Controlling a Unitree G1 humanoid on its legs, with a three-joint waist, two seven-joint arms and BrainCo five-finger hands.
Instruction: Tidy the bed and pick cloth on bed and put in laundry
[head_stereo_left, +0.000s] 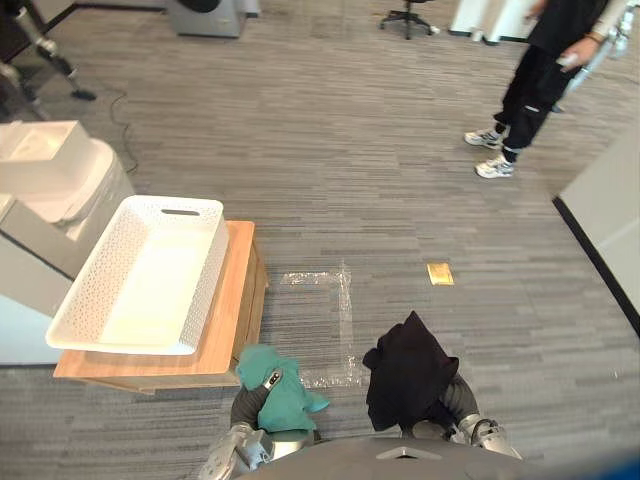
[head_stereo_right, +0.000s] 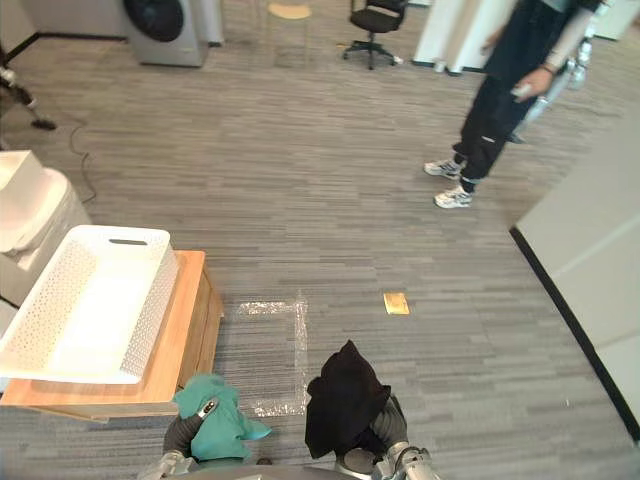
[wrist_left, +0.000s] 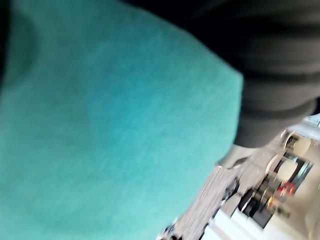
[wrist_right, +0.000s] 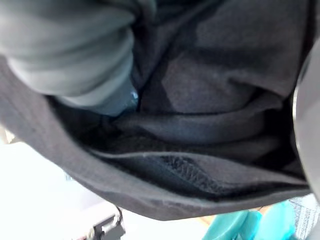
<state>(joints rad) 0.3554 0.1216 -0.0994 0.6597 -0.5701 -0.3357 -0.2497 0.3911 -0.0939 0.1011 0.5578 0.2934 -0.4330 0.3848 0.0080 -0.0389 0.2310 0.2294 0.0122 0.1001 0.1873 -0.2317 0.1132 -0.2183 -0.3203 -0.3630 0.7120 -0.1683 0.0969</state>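
Low in front of me my left hand (head_stereo_left: 270, 379) is shut on a bunched teal cloth (head_stereo_left: 282, 402), and one finger shows curled over its top. That teal cloth (wrist_left: 110, 125) lies right against the left wrist camera. A black cloth (head_stereo_left: 405, 370) hangs over my right hand (head_stereo_left: 456, 399) and rises to a peak above it. In the right wrist view its folds (wrist_right: 200, 125) gather tightly around the hand. To the left, a white perforated laundry basket (head_stereo_left: 207, 290) stands empty on a low wooden table (head_stereo_left: 236, 330). Both cloths are held to the right of that table.
A person (head_stereo_left: 540, 80) stands at the far right on the grey carpet. White furniture (head_stereo_left: 55, 170) flanks the table on the left. A taped square (head_stereo_left: 335, 325) and a yellow tag (head_stereo_left: 440, 273) mark the floor ahead. A white panel (head_stereo_left: 610, 200) borders the right side.
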